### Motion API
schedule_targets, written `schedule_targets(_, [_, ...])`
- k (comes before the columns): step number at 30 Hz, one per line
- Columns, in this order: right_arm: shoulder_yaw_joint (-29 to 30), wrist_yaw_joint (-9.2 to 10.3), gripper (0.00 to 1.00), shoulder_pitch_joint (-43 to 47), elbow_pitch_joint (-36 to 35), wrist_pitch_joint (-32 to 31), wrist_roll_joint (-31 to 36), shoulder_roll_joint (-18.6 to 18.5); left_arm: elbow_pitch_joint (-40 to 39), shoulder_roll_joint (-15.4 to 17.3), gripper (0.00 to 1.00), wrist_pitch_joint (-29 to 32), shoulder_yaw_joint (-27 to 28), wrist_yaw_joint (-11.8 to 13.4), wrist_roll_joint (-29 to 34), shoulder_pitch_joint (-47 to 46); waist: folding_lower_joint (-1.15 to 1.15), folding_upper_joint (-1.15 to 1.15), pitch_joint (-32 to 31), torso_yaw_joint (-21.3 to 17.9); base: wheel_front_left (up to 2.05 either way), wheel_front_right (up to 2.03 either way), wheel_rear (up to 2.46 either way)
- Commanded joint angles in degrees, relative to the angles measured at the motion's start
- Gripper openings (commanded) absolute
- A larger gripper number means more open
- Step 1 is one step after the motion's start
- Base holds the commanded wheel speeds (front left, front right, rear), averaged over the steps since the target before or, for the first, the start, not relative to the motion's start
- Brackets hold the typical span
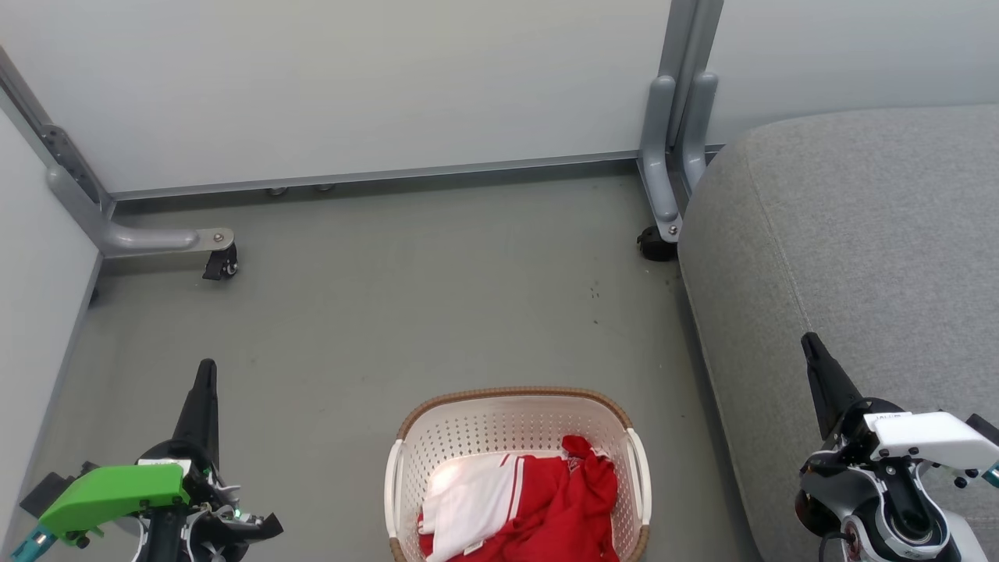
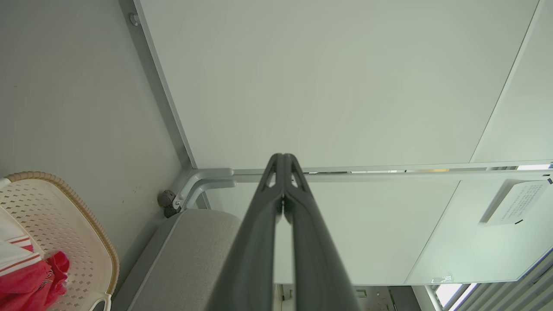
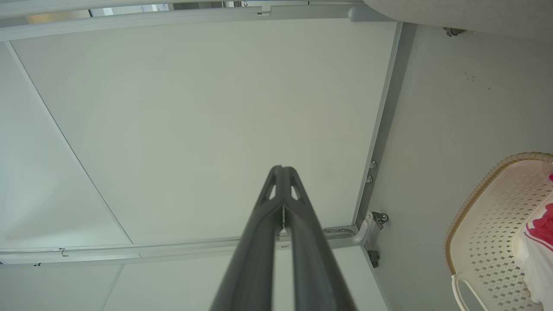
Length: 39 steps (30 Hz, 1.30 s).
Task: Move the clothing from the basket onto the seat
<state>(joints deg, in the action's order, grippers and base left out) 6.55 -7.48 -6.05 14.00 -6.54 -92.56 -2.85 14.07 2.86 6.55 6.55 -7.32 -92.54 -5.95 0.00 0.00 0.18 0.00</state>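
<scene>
The cream-white basket point(image 1: 515, 425) with a brown rim stands on the floor at the bottom middle of the head view. Red and white clothing point(image 1: 538, 507) lies bunched inside it. The big grey seat point(image 1: 858, 250) fills the right side. My left gripper point(image 1: 207, 371) is shut and empty at the lower left, well left of the basket. My right gripper point(image 1: 808, 341) is shut and empty at the lower right, over the seat's front part. In the left wrist view the shut left gripper point(image 2: 283, 157) points at a wall panel, with the basket point(image 2: 65, 224), clothing point(image 2: 26, 280) and seat point(image 2: 190, 255) at the lower left. The right wrist view shows the shut right gripper point(image 3: 282, 169) and the basket point(image 3: 488, 229) at right.
Pale partition panels point(image 1: 351, 86) on grey metal feet with castors point(image 1: 222, 265) close off the back and left. Another castor foot point(image 1: 655, 242) stands against the seat's far corner. Grey floor point(image 1: 429, 297) stretches between the panels and the basket.
</scene>
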Motion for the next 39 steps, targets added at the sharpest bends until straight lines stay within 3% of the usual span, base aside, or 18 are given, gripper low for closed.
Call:
schedule_targets(1, [0.0, -0.02, 0.00, -0.5, 0.1, -0.1, 0.3, -0.1, 0.0, 0.0, 0.00, 0.1, 0.0, -0.4, 0.3, -0.7, 0.00, 0.00, 0.0, 0.0, 0.00, 0.00, 0.00])
schedule_targets(36, [0.0, -0.02, 0.00, -0.5, 0.1, -0.1, 0.3, -0.1, 0.0, 0.0, 0.00, 0.1, 0.0, -0.4, 0.3, -0.7, 0.00, 0.00, 0.0, 0.0, 0.00, 0.00, 0.00])
schedule_targets(37, [0.0, 0.00, 1.00, 0.0, 0.0, 0.0, 0.0, 0.0, 0.0, 0.0, 1.00, 0.0, 0.0, 0.0, 0.0, 0.0, 0.00, 0.00, 0.0, 0.0, 0.00, 0.00, 0.00])
schedule_targets(39, [0.0, 0.01, 1.00, 0.5, 0.9, 0.0, 0.0, 0.3, 1.0, -0.2, 1.00, -0.1, -0.1, 0.1, 0.0, 0.5, 0.00, 0.00, 0.0, 0.0, 0.00, 0.00, 0.00])
